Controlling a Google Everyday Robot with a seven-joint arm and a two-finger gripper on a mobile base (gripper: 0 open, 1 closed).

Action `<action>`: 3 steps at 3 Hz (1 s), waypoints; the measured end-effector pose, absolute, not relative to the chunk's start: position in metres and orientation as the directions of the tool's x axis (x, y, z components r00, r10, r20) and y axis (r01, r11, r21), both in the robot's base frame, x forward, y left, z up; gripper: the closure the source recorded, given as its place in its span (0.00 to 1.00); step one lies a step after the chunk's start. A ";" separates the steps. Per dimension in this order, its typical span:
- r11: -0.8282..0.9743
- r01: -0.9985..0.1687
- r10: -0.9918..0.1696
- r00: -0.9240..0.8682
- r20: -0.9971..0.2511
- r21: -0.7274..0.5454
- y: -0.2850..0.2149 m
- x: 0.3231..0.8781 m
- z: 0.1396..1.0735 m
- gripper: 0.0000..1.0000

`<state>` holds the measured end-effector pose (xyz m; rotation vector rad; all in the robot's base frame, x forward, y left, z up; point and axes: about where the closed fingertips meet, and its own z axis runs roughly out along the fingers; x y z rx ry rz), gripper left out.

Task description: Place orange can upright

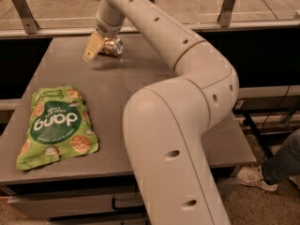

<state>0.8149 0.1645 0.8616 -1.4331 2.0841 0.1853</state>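
Grey table (131, 74) beside glass wall (187, 3); pincer (99, 48) closing on orange can (113, 46) at far end.

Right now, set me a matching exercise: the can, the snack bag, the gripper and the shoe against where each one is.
1. orange can
2. green snack bag
3. gripper
4. white shoe

a. on the floor, right of the table
b. lying flat on the table's near left
c. over the table's far side, jaws closing on 1
d. on its side, not yet held by 3

Pairs: 1-d, 2-b, 3-c, 4-a.
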 end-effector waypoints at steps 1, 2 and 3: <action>0.396 -0.893 -0.822 -0.242 -0.515 -0.213 0.174 0.820 0.851 0.18; 0.378 -0.899 -0.835 -0.230 -0.499 -0.219 0.181 0.822 0.848 0.42; 0.356 -0.905 -0.841 -0.201 -0.502 -0.233 0.186 0.819 0.858 0.65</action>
